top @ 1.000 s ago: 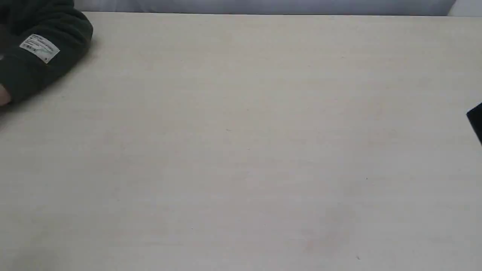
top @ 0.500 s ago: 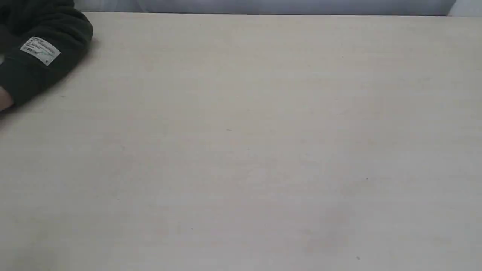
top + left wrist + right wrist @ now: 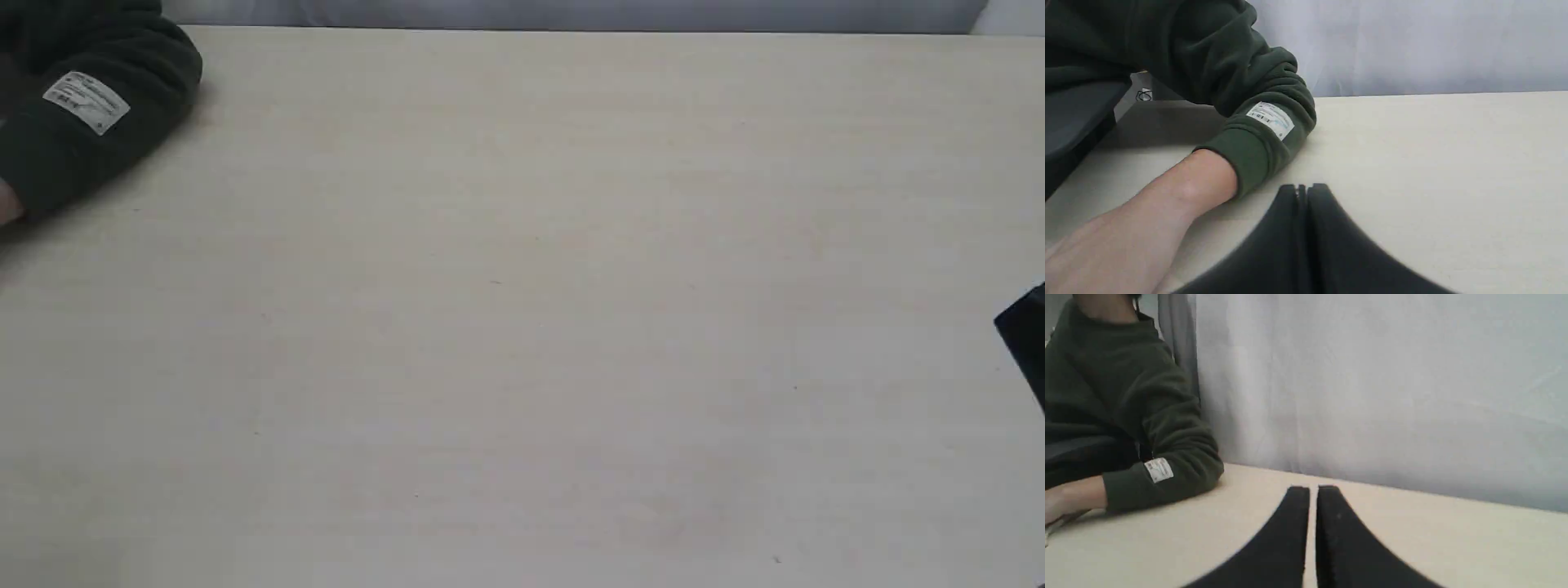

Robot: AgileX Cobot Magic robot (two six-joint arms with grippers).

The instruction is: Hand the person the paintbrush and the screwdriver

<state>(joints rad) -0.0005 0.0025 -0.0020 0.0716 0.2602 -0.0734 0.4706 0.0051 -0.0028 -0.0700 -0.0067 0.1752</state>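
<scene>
The person's dark green sleeve [image 3: 98,122] with its small white label [image 3: 86,102] rests on the table's far left corner. In the left wrist view the bare forearm and hand [image 3: 1147,220] lie flat on the table, just beside my left gripper [image 3: 1302,188]. That gripper is shut with nothing in it. My right gripper [image 3: 1312,491] is also shut and holds nothing, hovering over the table some way from the sleeve [image 3: 1163,473]. Only a black corner of the right arm [image 3: 1024,343] shows in the exterior view. The paintbrush and the screwdriver are out of view.
The pale wooden table [image 3: 522,327] fills the exterior view, its far edge [image 3: 571,31] meeting a grey-white backdrop [image 3: 1372,384]. The person's torso [image 3: 1094,375] sits beyond the far left corner.
The black piece of the right arm left the exterior view's right edge, then came back lower down. The person's sleeve shifted slightly and stays in the same corner.
</scene>
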